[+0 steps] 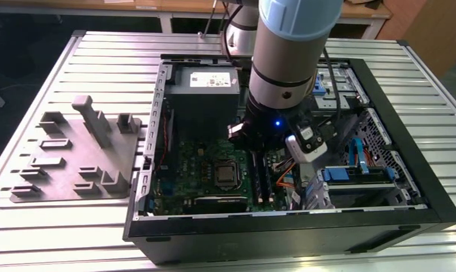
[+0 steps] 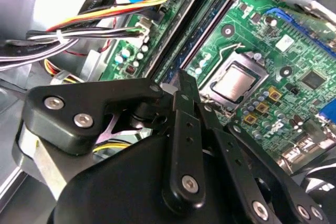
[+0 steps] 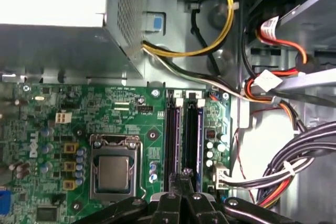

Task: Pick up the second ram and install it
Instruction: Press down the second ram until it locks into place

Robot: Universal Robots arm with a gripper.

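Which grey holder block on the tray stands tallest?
The long narrow block toward the tray's far side; the others around it are clearly lower.

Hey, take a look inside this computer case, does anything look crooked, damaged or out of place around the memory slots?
Nothing stands out. The gripper sits over the memory slots on the green motherboard, fingers together. The slots run straight and parallel, a dark stick looks seated level in them, and the cables stay bundled to the side, off the board.

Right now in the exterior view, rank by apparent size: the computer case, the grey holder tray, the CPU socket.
1. Computer case, largest.
2. Grey holder tray, clearly smaller.
3. CPU socket, smallest by far.
No close calls.
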